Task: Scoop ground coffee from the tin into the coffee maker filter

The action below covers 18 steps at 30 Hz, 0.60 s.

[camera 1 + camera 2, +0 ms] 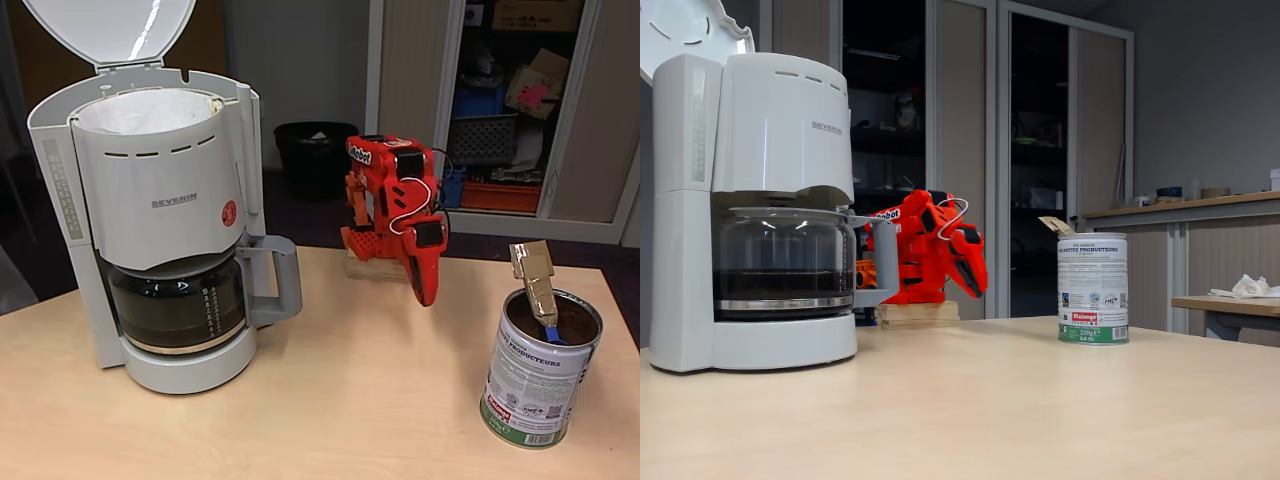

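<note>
**benchrat:** Office storage room was the backdrop, cupboards open behind a pale wooden table (330, 400). Biggest thing on it was the coffee maker (165, 210), lid (110, 30) flipped up, presumably so the coffee maker filter (150, 110) was open from above for pouring. Carafe (180, 305) sat under it with some dark liquid in it.

**mokapot:** And the arm?

**benchrat:** Orange arm (395, 210) was folded down on its base between machine and tin, gripper (428, 290) pointing at the table, well apart from both. Looked empty; the jaws were closed. Whether that was its rest pose or it was already on the move, I couldn't tell.

**mokapot:** Where was the coffee?

**benchrat:** In the tin (540, 375), at the right of the high fixed view. A spoon (540, 290) with a taped handle leaned against the rim, probably to give the claw something to grab.

**mokapot:** Any difference between cameras?

**benchrat:** High one showed the ground coffee (575, 322) and the paper filter. Low one saw the tin's label (1092, 285) and the carafe level, but not inside either container.
</note>
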Each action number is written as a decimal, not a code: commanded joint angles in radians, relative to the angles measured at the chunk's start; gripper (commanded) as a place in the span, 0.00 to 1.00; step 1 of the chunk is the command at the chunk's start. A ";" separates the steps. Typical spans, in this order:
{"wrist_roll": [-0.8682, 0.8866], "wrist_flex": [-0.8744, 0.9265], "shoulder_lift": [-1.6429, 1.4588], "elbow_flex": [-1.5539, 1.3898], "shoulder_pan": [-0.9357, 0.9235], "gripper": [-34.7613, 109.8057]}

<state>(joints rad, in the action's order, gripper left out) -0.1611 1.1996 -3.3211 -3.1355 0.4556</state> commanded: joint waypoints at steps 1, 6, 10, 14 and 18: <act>-0.031 -0.026 -0.003 -0.006 0.034 0.24; 0.166 -0.232 -0.003 -0.006 -0.020 0.24; 0.261 -0.348 -0.003 -0.006 -0.003 0.24; 0.351 -0.413 -0.005 -0.006 -0.078 0.24; 0.293 -0.460 -0.005 0.009 0.005 0.24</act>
<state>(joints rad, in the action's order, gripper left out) 0.1549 0.7655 -3.3149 -3.1355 0.4080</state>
